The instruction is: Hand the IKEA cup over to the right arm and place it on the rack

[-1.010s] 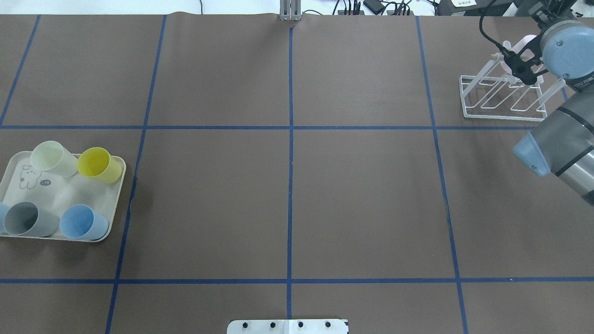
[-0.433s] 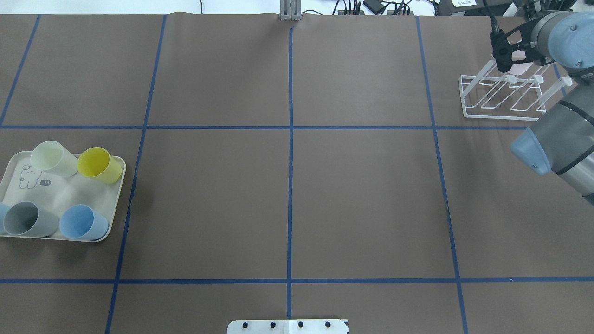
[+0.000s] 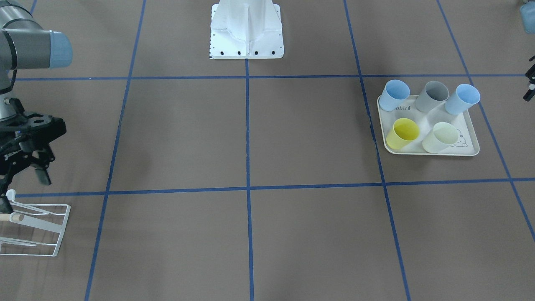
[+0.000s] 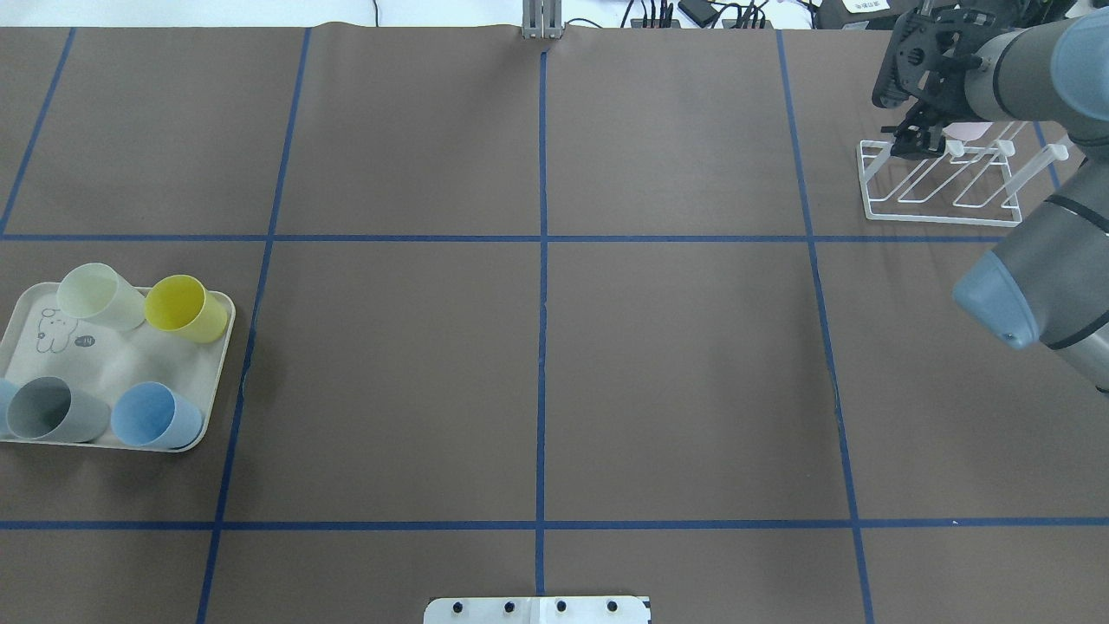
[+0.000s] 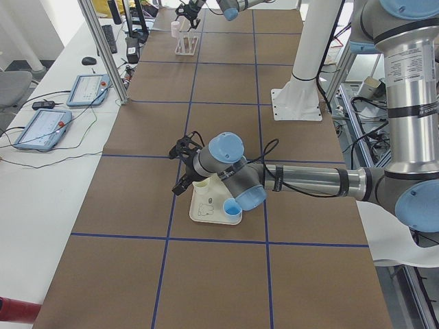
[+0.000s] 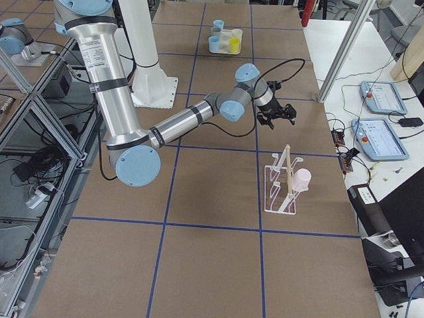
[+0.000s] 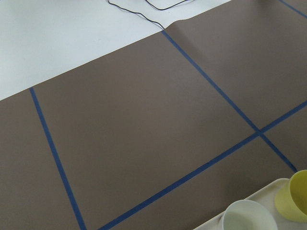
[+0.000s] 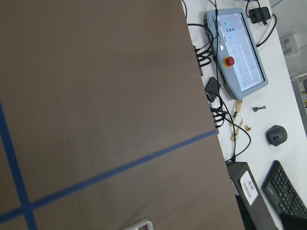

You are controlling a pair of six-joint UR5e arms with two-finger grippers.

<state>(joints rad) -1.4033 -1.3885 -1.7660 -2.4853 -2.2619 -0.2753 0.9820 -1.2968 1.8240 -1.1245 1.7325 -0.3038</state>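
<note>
Right pincer (image 4: pixel 914 143), spread and empty, hangs beside the rack (image 4: pixel 940 182); a careless swing could dislodge the cup (image 6: pixel 301 179). Left pincer (image 5: pixel 184 171): open and empty above the tray.

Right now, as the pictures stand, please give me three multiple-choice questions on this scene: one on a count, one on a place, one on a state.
1. How many cups stand on the tray?
A. three
B. five
C. six

2. Where is the pink cup?
A. on the tray
B. on the rack
C. lying on the table

3. How is the right gripper?
A. open and empty
B. shut on the pink cup
C. shut on a bar of the rack

Answers:
1. B: the front view shows two blue cups, one grey, one yellow and one pale.
2. B: the right side view shows it sitting on the rack, off the table.
3. A: its fingers are spread with nothing between them, apart from the rack.
</note>
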